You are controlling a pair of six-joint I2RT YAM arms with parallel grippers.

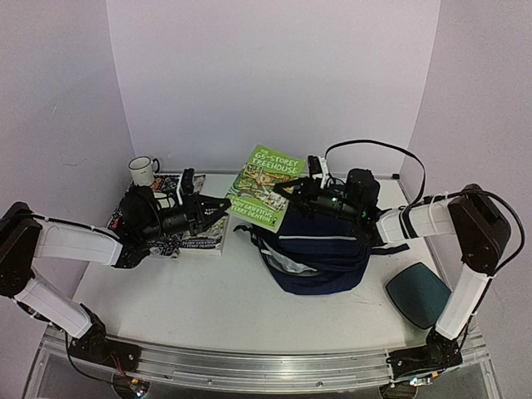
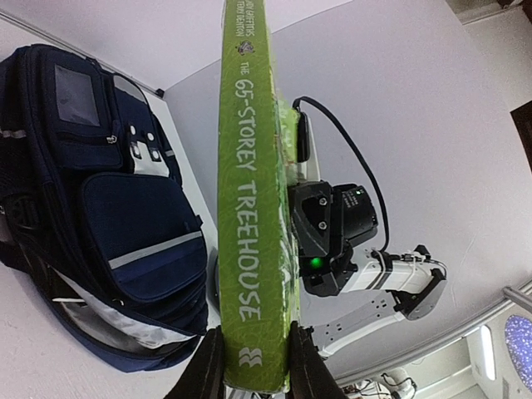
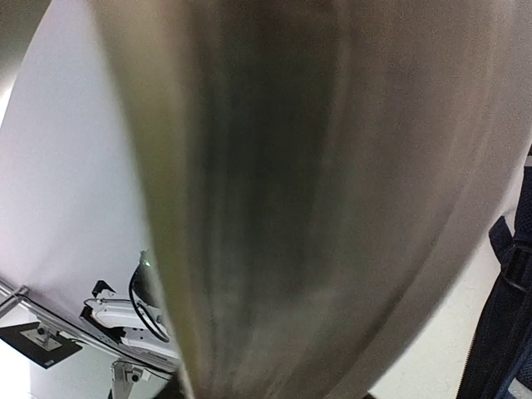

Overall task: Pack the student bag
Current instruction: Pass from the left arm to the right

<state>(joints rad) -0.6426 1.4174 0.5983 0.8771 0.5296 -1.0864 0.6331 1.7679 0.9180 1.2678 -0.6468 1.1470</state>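
The student bag (image 1: 320, 249), navy with white piping, stands at mid-table with its top unzipped; it also fills the left of the left wrist view (image 2: 100, 208). A green book, "The 65-Storey Treehouse" (image 1: 264, 184), hangs tilted in the air just behind and left of the bag. My left gripper (image 1: 226, 202) is shut on the lower end of its spine (image 2: 249, 191), one finger on each cover. My right gripper (image 1: 288, 191) reaches over the bag to the book's right edge. Blurred page edges (image 3: 274, 199) fill the right wrist view and hide those fingers.
A white mug (image 1: 143, 170) stands at the back left beside dark books (image 1: 170, 184). Another book (image 1: 206, 238) lies flat under my left arm. A teal oval pouch (image 1: 418, 293) lies near the right arm's base. The right arm's black cable (image 1: 382, 148) loops above the bag.
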